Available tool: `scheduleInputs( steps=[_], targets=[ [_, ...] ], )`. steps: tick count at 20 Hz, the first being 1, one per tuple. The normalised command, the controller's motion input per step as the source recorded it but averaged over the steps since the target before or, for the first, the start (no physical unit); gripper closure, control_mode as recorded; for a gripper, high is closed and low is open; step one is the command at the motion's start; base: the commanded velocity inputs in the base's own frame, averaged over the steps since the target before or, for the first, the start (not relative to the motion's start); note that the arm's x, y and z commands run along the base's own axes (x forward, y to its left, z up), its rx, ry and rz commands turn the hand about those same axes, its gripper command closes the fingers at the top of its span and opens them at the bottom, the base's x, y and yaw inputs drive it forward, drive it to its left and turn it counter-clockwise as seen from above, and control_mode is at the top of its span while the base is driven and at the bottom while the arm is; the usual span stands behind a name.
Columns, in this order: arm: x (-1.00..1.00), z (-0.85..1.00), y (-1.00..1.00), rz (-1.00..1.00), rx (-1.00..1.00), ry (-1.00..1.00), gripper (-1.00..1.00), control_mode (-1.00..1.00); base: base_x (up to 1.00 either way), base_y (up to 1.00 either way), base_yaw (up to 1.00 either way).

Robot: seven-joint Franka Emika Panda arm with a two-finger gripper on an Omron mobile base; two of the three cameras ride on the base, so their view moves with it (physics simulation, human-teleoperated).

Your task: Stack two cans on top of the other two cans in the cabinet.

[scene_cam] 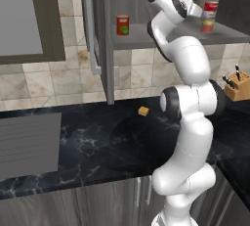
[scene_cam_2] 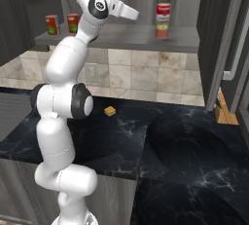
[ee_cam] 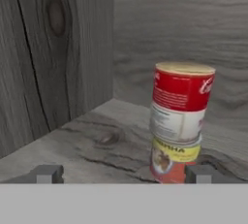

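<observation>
Hand view is showing the gripper (ee_cam: 123, 173) standing open and empty — its fingertips spread either side of a finished stack just ahead: a red-and-white can (ee_cam: 181, 103) sitting upright on a yellow-labelled can (ee_cam: 173, 158). Label writing is too blurred to read. Far left on the cabinet shelf (scene_cam_2: 121, 36), two red cans (scene_cam_2: 52, 24) are waiting, upright.

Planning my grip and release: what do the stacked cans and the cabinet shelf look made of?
The red-and-white top can looks like metal under a glossy paper label, with a pale gold lid rim. The yellow-labelled can below looks the same, and its body is mostly in view. The shelf board reads as matte grey wood, showing grain and a knot; it may be laminate.
</observation>
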Motion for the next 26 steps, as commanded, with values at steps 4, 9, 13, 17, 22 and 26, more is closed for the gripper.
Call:
scheduleInputs(
  steps=[4,9,13,17,22,26],
  targets=[
    [0.00,0.00,0.47,0.60,0.05,0.15,-1.00,-1.00,0.00,0.00,0.00],
    [-0.04,-0.04,0.40,0.75,0.08,0.12,-1.00,-1.00,0.00,0.00,0.00],
    [0.00,-0.08,0.39,0.70,0.11,0.09,-1.00,-1.00,0.00,0.00,0.00],
    [0.00,-0.11,0.39,0.49,0.16,0.07,-1.00,-1.00,0.00,0.00,0.00],
    [0.01,0.00,0.46,0.34,0.16,0.04,-1.00,-1.00,0.00,0.00,0.00],
    [0.00,0.13,0.51,0.20,0.02,0.09,-1.00,-1.00,0.00,0.00,0.00]
  ],
)
